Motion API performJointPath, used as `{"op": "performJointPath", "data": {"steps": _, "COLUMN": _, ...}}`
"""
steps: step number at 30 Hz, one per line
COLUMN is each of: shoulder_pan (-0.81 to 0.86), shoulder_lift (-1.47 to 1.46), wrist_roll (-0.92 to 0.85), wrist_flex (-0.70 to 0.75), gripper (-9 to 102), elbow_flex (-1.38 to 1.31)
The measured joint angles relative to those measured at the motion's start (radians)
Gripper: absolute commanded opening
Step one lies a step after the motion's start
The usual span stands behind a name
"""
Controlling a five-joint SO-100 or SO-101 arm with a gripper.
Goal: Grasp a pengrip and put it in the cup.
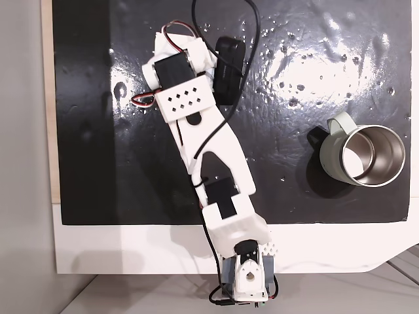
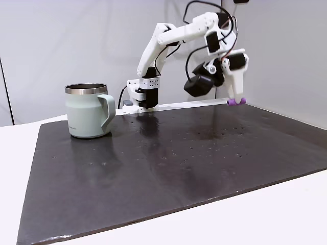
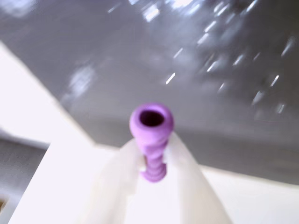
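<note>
Your end effector (image 3: pixel 153 161) pinches the purple pengrip (image 3: pixel 151 125) between its white fingers (image 3: pixel 184 175) in the wrist view, the tube's open end (a dark hole) pointing toward the black mat (image 3: pixel 210 56). In a fixed view from the side, the pengrip (image 2: pixel 236 102) hangs clear above the mat (image 2: pixel 179 168), well apart from the cup (image 2: pixel 88 111), which stands upright on the mat near its other side. In a fixed view from above, the cup (image 1: pixel 360 156) shows its shiny steel interior, its pale green handle turned toward the arm (image 1: pixel 209 150). The mat covers a white table (image 1: pixel 131 248).
</note>
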Motion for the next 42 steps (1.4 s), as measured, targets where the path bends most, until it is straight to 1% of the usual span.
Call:
{"op": "performJointPath", "data": {"steps": 5, "shoulder_pan": 0.044, "shoulder_lift": 0.207, "wrist_roll": -0.032, "wrist_flex": 0.028, "gripper": 0, "elbow_flex": 0.075}}
{"op": "performJointPath", "data": {"steps": 10, "shoulder_pan": 0.129, "shoulder_lift": 0.339, "wrist_roll": -0.071, "wrist_flex": 0.066, "gripper": 0, "elbow_flex": 0.14}}
{"op": "performJointPath", "data": {"steps": 23, "shoulder_pan": 0.469, "shoulder_lift": 0.634, "wrist_roll": -0.161, "wrist_flex": 0.245, "gripper": 0, "elbow_flex": 0.354}}
{"op": "performJointPath", "data": {"steps": 34, "shoulder_pan": 0.807, "shoulder_lift": 1.0, "wrist_roll": -0.391, "wrist_flex": 0.255, "gripper": 0, "elbow_flex": 0.706}}
{"op": "performJointPath", "data": {"steps": 42, "shoulder_pan": 1.065, "shoulder_lift": 1.054, "wrist_roll": -0.557, "wrist_flex": 0.244, "gripper": 0, "elbow_flex": 0.746}}
